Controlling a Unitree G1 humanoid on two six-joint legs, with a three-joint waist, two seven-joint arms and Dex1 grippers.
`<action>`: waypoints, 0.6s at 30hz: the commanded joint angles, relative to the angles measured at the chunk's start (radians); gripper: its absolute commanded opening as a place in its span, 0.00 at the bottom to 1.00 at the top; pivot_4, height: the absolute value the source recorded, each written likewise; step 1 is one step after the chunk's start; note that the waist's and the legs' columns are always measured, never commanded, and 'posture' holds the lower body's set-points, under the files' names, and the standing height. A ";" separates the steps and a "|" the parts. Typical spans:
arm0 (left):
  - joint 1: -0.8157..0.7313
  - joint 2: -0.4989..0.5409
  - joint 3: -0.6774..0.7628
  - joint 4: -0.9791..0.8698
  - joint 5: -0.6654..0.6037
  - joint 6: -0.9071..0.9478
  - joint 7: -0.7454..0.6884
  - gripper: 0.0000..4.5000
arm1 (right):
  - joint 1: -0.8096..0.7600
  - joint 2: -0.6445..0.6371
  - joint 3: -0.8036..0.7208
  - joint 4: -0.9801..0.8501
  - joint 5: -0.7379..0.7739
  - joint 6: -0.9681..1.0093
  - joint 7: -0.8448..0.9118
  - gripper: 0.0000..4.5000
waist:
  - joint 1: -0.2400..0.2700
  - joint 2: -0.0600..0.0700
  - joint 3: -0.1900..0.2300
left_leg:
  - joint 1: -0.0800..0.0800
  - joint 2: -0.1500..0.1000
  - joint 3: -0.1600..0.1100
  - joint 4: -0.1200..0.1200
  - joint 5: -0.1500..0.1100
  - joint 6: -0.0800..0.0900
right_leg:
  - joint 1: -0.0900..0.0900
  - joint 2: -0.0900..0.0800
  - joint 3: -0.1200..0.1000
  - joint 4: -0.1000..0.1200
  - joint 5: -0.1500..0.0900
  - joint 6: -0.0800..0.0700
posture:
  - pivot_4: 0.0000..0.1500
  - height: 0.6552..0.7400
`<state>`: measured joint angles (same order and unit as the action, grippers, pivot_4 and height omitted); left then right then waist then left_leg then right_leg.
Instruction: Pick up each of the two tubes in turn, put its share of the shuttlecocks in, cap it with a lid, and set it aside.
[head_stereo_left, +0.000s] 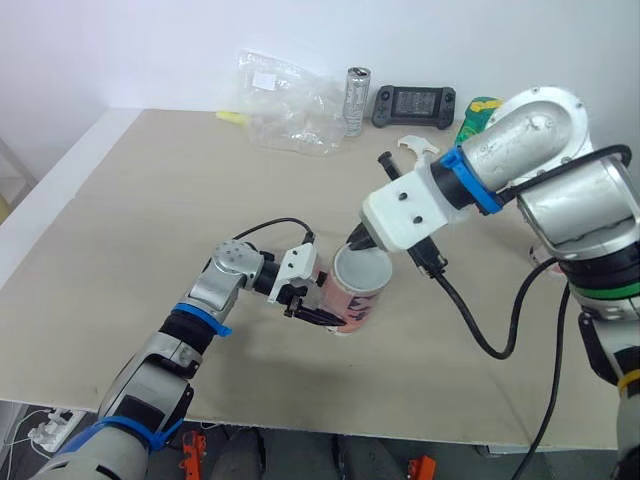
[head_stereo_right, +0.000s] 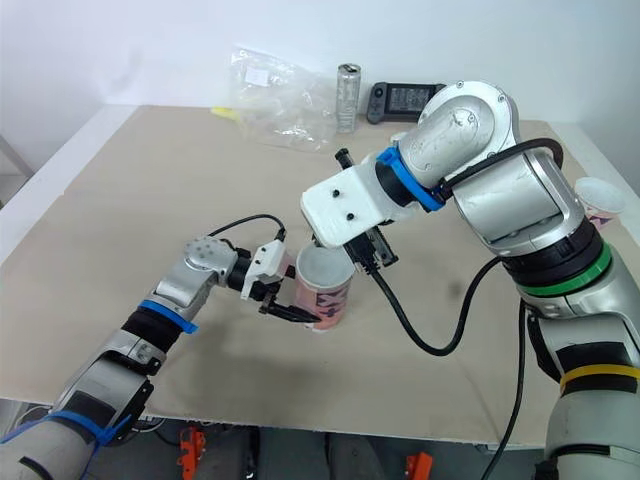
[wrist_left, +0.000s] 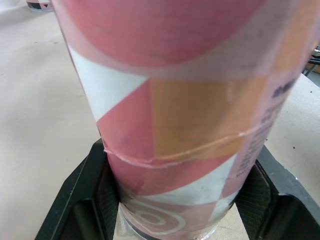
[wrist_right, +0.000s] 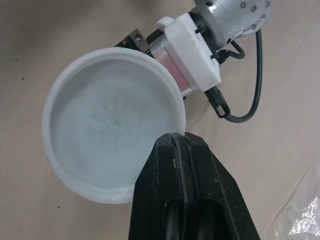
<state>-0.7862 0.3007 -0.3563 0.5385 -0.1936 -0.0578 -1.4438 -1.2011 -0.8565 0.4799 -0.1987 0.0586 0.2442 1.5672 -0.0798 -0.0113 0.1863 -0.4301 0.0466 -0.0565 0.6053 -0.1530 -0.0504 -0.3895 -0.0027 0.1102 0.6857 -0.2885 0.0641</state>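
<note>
Operator: Report the left gripper.

Unit: My left gripper (head_stereo_left: 318, 315) is clenched on the tube (head_stereo_left: 352, 300), one black finger on each side of its lower part. The tube is pink, orange and white. It stands close to upright above the table (head_stereo_left: 150, 220), a little toward 6 o'clock from the table's middle. I cannot tell whether its base touches the table.

Operator: Report the right gripper.

Unit: My right gripper (wrist_right: 179, 137) comes in from 2 o'clock. Its fingers are pressed together on the rim of the white lid (wrist_right: 112, 125), pinching the edge nearest my wrist. The lid lies across the mouth of the tube. I cannot tell whether it is pushed fully home.

Operator: Locate the second tube.

Unit: The second tube (head_stereo_right: 603, 203) stands at the table's edge at 3 o'clock, well apart from both grippers. Its top shows white. I cannot tell whether that is a lid.

Operator: List other items on the table.

Unit: A clear plastic bag (head_stereo_left: 285, 105) lies at the 12 o'clock edge. A can (head_stereo_left: 357, 100) stands upright just beside it on the 3 o'clock side. A game controller (head_stereo_left: 414, 103) lies near the can, further toward 3 o'clock.
</note>
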 joint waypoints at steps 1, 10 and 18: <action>0.041 0.040 -0.027 0.063 0.070 0.043 0.006 0.63 | 0.019 -0.009 0.007 -0.025 0.005 -0.012 0.047 0.01 | 0.000 0.000 0.000 | 0.000 0.000 0.000 0.000 0.000 0.000 | 0.000 0.000 0.000 0.000 0.000 0.000 | 1.00 1.00; 0.042 0.043 -0.025 0.063 0.071 0.043 0.006 0.63 | -0.002 0.052 -0.031 -0.002 -0.002 0.026 0.018 0.01 | 0.000 -0.001 0.000 | 0.000 0.000 0.000 0.000 0.000 0.000 | 0.000 0.000 0.000 0.000 0.000 0.000 | 1.00 1.00; 0.041 0.042 -0.024 0.065 0.074 0.043 0.004 0.63 | -0.038 0.055 -0.047 0.028 -0.009 0.030 0.041 0.01 | 0.000 -0.001 0.000 | 0.000 0.000 0.000 -0.001 0.000 0.000 | 0.000 0.000 0.000 0.000 0.000 -0.001 | 1.00 1.00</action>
<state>-0.7791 0.3033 -0.3503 0.5408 -0.1936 -0.0439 -1.4460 -1.2156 -0.7899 0.4604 -0.1570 0.0401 0.2784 1.5690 -0.0794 -0.0119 0.1859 -0.4297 0.0468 -0.0567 0.6047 -0.1530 -0.0503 -0.3896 -0.0025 0.1100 0.6857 -0.2884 0.0635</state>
